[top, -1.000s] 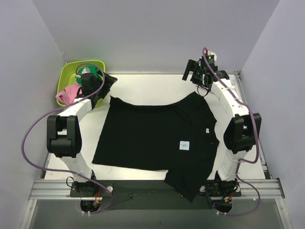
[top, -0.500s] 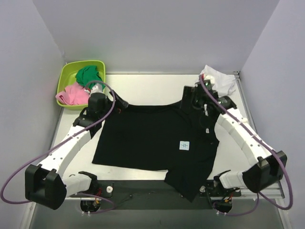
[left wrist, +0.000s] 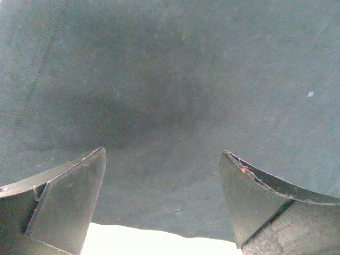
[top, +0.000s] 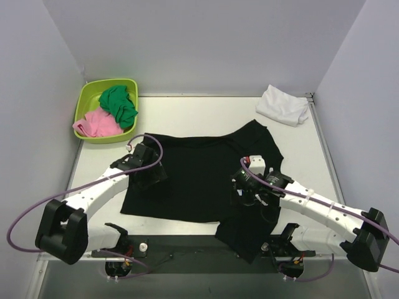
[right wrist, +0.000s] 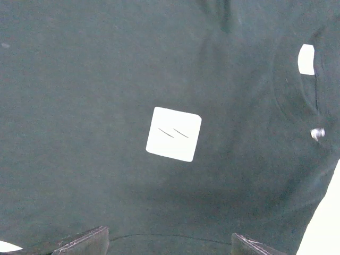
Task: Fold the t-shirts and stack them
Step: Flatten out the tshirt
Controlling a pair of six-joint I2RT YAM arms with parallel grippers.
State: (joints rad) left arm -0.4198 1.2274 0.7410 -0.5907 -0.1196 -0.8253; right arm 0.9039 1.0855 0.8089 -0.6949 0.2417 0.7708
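**Location.** The black t-shirt [top: 199, 180] lies spread across the middle of the desk [top: 199, 115], and its near right part hangs over the near edge. The white t-shirt [top: 283, 104] lies folded at the far right corner, close to it.

**End effectors.** The left end effector [left wrist: 162, 159] is over the shirt's left part, close to an edge of the cloth, spread wide and holding nothing. The right end effector [right wrist: 170, 236] is near the white square patch [right wrist: 173, 134], also spread and empty.

**Material.** Matte knit cloth, mostly flat with few creases. A small neck label [right wrist: 306, 59] sits at the collar.

**Handling, judged.** Light, limp and neither slippery nor fragile, so it will likely sag and drag when lifted. It is best pinched at the hem or shoulder edges, with 2 grips at once.
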